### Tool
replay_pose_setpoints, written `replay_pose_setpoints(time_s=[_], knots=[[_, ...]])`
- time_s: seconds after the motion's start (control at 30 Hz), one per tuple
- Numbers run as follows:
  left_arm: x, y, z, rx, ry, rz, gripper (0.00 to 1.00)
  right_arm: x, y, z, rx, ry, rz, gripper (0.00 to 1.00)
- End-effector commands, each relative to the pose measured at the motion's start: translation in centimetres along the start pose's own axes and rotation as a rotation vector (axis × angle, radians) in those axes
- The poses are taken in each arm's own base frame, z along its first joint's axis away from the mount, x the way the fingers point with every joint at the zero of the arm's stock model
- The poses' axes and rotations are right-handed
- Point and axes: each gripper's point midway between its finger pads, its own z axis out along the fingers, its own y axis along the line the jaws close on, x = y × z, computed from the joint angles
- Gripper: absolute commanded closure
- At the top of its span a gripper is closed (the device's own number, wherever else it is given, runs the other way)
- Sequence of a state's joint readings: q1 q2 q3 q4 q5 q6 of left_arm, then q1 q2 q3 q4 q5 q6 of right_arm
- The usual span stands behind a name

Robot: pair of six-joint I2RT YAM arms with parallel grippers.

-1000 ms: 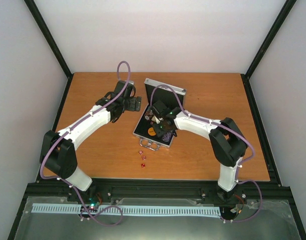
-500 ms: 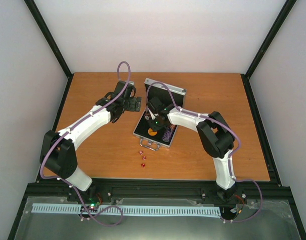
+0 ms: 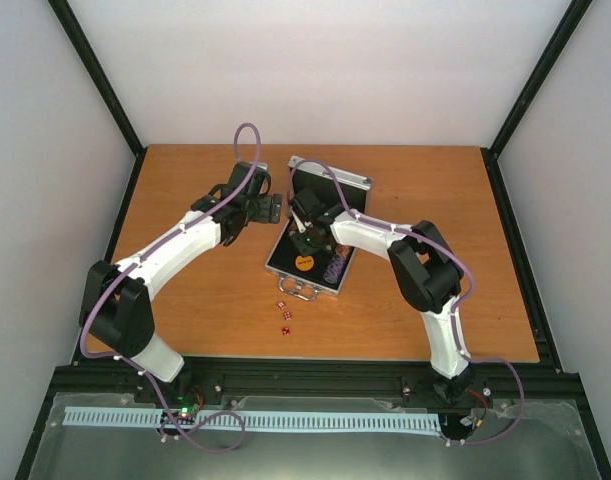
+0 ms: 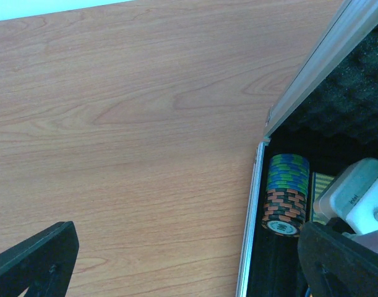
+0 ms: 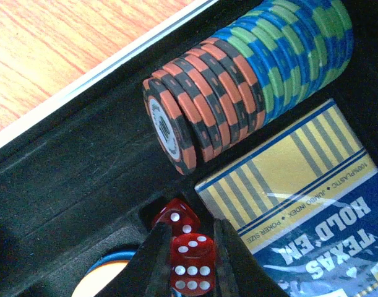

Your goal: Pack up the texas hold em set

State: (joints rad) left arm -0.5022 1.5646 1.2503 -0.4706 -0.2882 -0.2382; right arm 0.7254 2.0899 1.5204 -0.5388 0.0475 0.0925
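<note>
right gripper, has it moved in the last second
Yes. In the top view the right gripper has gone up-left along the open case, away from the orange disc and toward the raised lid.

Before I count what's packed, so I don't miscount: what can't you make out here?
- Orange disc: right wrist view, cut off by bottom edge and right tool.
- Loose dice: top view, too small to count reliably.
- Case interior: top view, right arm covers it.
</note>
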Motion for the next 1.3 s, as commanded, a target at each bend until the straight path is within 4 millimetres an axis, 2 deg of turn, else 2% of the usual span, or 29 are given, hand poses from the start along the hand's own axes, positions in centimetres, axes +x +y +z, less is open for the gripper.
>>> replay_pose_setpoints(time_s=[0.0,0.07,0.3,0.63,0.93,1.03,1.2,1.27], knots=[[-0.9,-0.1,-0.7,0.002,-0.035,0.005,0.0,0.1,-1.5,1.6,0.058,0.008,-0.002,0.81],[-0.9,-0.1,-0.6,0.002,-0.034,0.007,0.0,0.2,-1.7,1.6,0.071,0.008,-0.001,0.73],[-0.8,-0.1,-0.6,0.002,-0.032,0.004,0.0,-0.4,-2.2,0.3,0.094,-0.015,-0.001,0.61],[-0.9,0.0,-0.8,0.003,-0.036,0.003,0.0,-0.6,-3.3,-1.5,0.156,-0.043,0.006,0.6],[-0.9,-0.1,-0.7,0.005,-0.035,0.004,0.0,-0.4,-3.6,-1.2,0.176,-0.037,-0.002,0.6],[-0.9,0.0,-0.8,0.001,-0.036,0.004,0.0,-0.6,-3.2,-1.7,0.147,-0.05,-0.004,0.5],[-0.9,-0.1,-0.8,0.007,-0.037,0.002,0.0,-1.3,-1.7,-4.2,0.061,-0.092,-0.018,0.35],[-0.9,-0.1,-0.8,0.008,-0.036,0.002,0.0,-1.3,-1.0,-5.4,0.033,-0.104,-0.025,0.32]])
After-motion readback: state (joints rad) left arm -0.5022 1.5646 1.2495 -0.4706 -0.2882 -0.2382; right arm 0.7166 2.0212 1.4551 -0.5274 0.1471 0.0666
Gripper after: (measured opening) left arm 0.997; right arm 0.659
